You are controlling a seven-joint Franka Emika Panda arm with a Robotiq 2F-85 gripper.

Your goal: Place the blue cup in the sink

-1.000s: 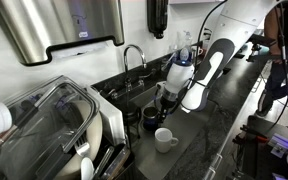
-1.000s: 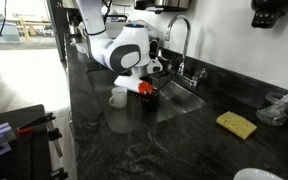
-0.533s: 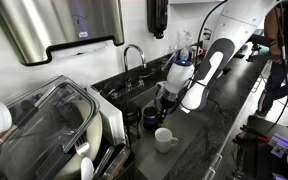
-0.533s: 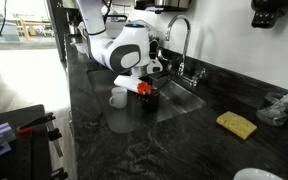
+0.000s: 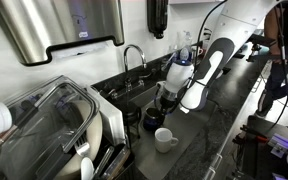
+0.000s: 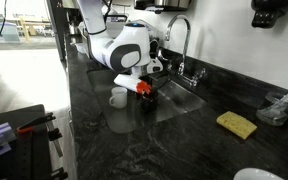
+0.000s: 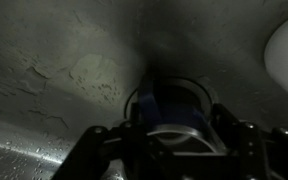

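Note:
The blue cup (image 5: 154,119) stands upright in the sink; it looks dark in both exterior views (image 6: 149,99). My gripper (image 5: 160,104) hangs straight down over it. In the wrist view the cup (image 7: 172,112) fills the space between the two black fingers, and the gripper (image 7: 172,132) is open, with one finger on each side of the rim. Whether the pads touch the wall is too dark to tell. The sink (image 5: 122,96) (image 6: 187,102) lies all around the cup.
A white cup (image 5: 165,139) (image 6: 118,96) stands in the sink close to the blue one. The faucet (image 5: 134,56) (image 6: 180,38) rises behind the sink. A yellow sponge (image 6: 237,124) lies farther along the counter. A dish rack (image 5: 54,120) with plates sits on the other side of the sink.

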